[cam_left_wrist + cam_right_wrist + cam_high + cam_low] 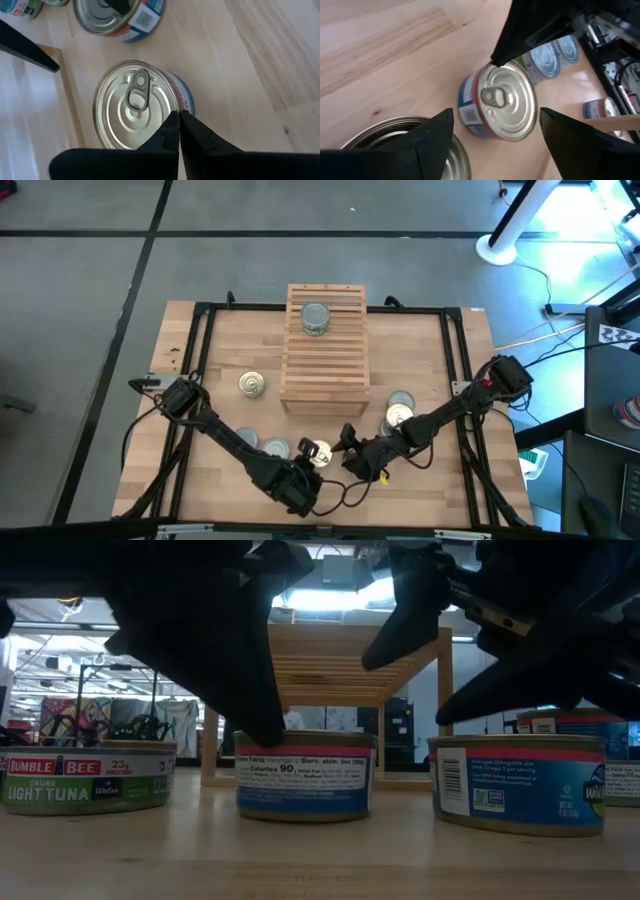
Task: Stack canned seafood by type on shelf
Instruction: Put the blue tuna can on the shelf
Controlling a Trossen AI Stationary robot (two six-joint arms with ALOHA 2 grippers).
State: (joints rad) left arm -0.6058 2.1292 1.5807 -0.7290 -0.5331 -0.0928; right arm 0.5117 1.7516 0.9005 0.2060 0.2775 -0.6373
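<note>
One pull-tab tin sits right under the left pincer, whose tips are pressed together, empty, on its rim. Rigid, slick metal, probably hefty: grip across the side wall. Right pincer hovers spread just beside it; shelf beyond.

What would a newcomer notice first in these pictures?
Both dark grippers meet over one short round tin with a silver pull-tab top at the table's near edge: the left gripper is shut at its rim and the right gripper is open. Farther back, a light-wood slatted shelf carries a single silver-topped tin.
</note>
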